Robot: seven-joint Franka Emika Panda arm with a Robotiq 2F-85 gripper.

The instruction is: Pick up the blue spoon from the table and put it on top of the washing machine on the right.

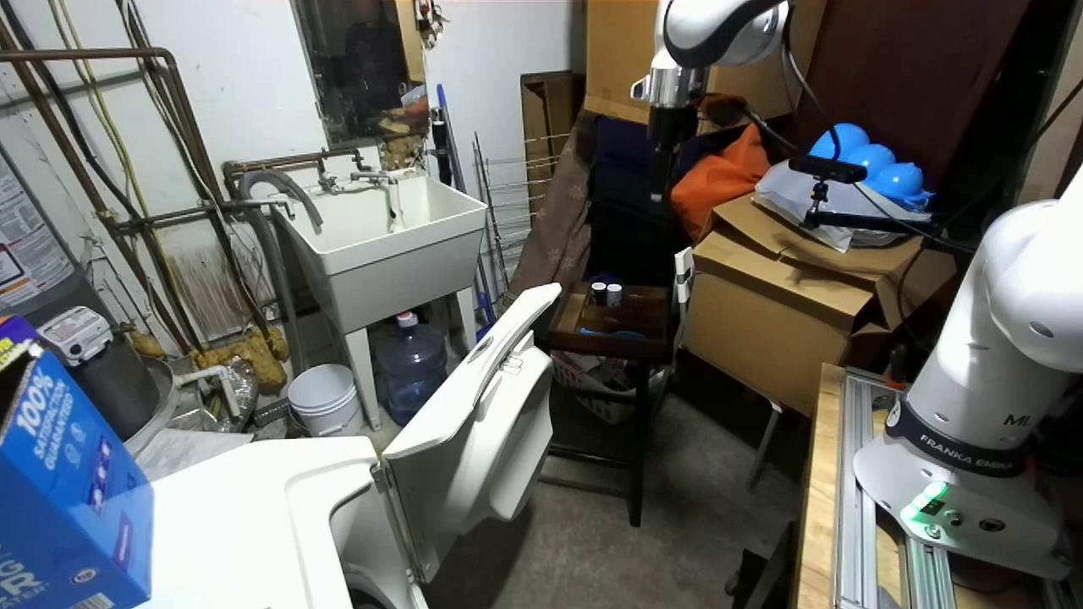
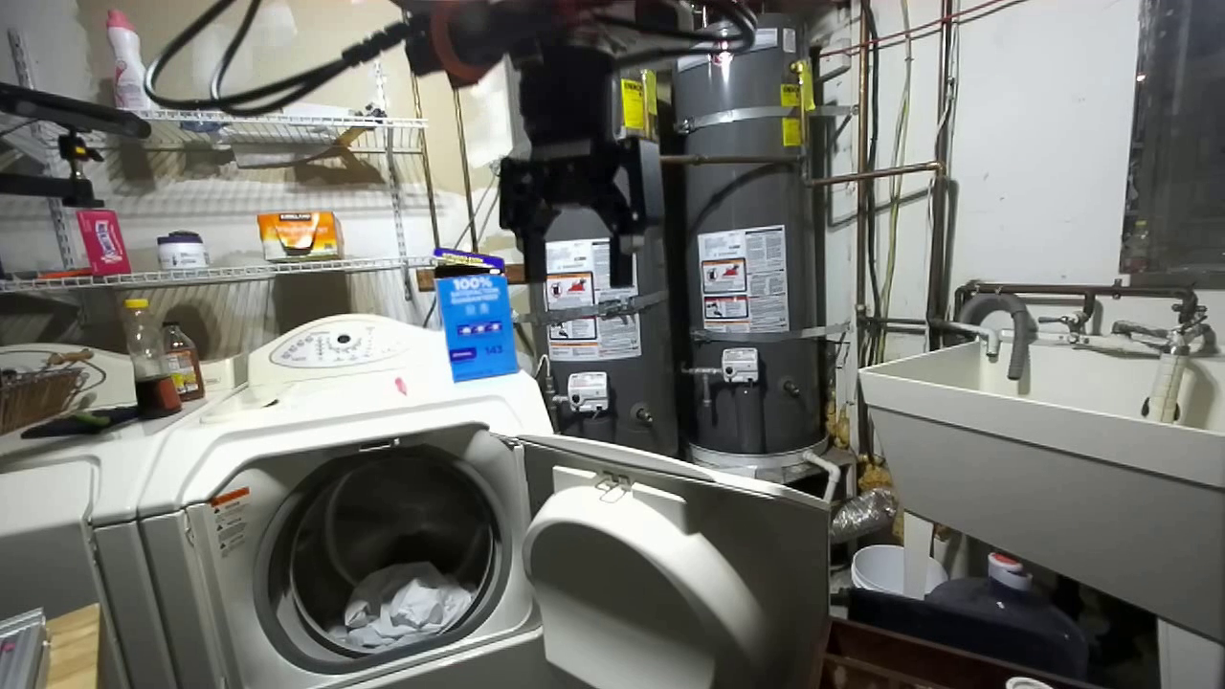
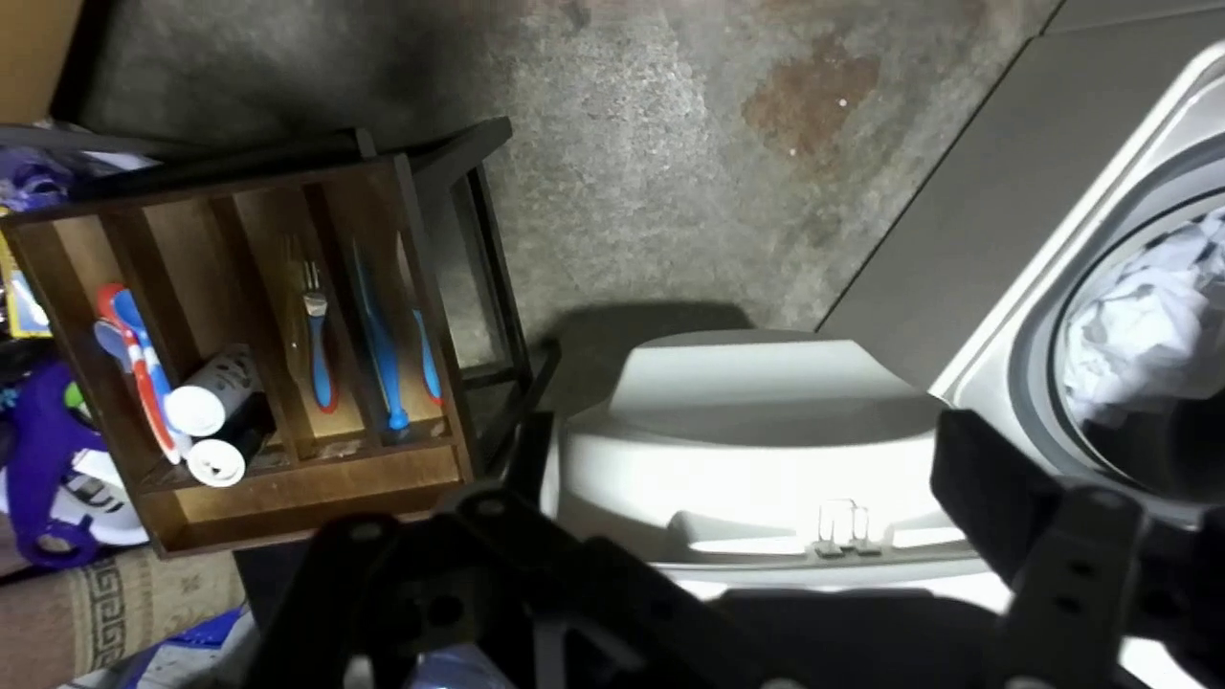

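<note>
Nearest the wrist camera, the gripper (image 3: 751, 455) has its jaws released, the two dark fingers spread wide; in both exterior views it hangs in the air, pointing down. Beneath it, left in the wrist view, a compartmented wooden tray (image 3: 335, 478) sits on the dark table (image 1: 635, 457). In the tray's right part, well apart from the gripper, lies the blue spoon (image 3: 385, 359). Its long axis runs nearly up and down the wrist view, roughly in line with the dividers: the thin end points to the top and slightly left, the knobbed end to the bottom and slightly right. I cannot tell which end is the bowl, or whether the spoon rests on the dark divider or against it. Beside it are a blue-handled fork (image 3: 321, 354) on the left and a small blue-and-red handle (image 3: 428, 354) on the right; farther left lie white-capped containers (image 3: 199, 411) and red-and-blue utensils (image 3: 144, 368). The white washing machine (image 2: 383, 411) stands to the right of another white appliance (image 2: 48, 536) in an exterior view, its front door (image 2: 632, 574) swung open and white cloth (image 2: 407, 608) in the drum. A blue box (image 2: 481, 325) stands on top, with grey water heaters (image 2: 742, 196) behind.
</note>
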